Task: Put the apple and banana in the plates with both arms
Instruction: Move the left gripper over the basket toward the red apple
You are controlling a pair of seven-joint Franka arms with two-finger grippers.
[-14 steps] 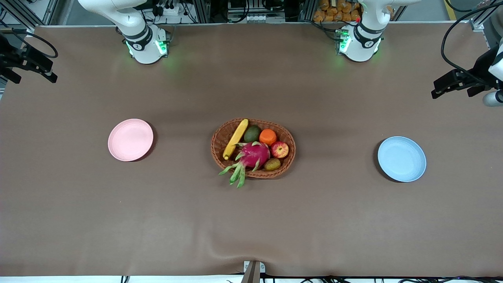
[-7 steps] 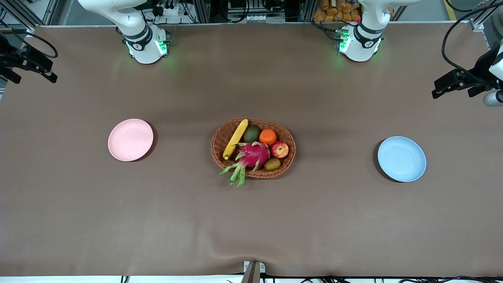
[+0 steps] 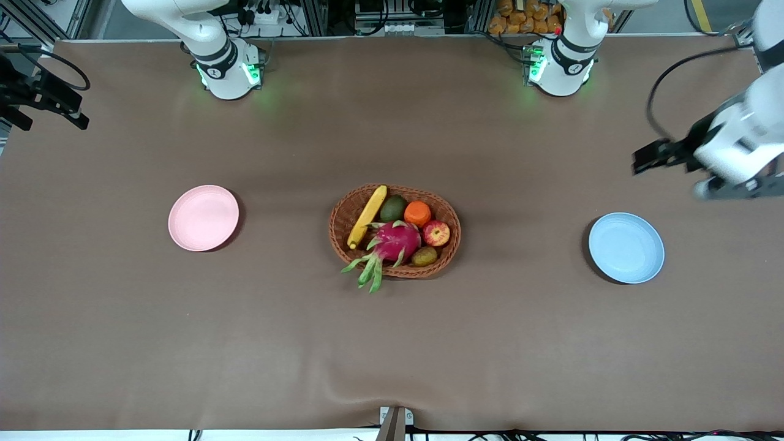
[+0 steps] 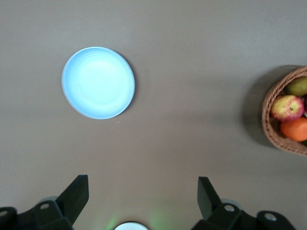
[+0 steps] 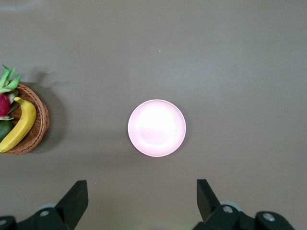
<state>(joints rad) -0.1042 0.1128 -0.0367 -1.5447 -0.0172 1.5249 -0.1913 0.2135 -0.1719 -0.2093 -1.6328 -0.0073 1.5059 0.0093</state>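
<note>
Brown table (image 3: 184, 343). Right gripper (image 5: 142, 201) waits wide open, empty, high above table, short of pink plate (image 3: 203, 218). Banana (image 3: 367, 215), apple (image 3: 436, 233) untouched in basket (image 3: 339, 236). Blue plate (image 3: 626, 247) bare. Left gripper (image 4: 143, 196), wide open, empty, has just started moving down and inward.

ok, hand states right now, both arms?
Left hand: open, empty, over bare table near the blue plate.
Right hand: open, empty, high above the table, short of the pink plate.

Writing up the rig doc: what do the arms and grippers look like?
Two white jointed arms with dark grey joint bands, on green-lit bases. The left gripper and right gripper are black, each with two flat wedge-shaped fingers. Black cables loop by both wrists.
</note>
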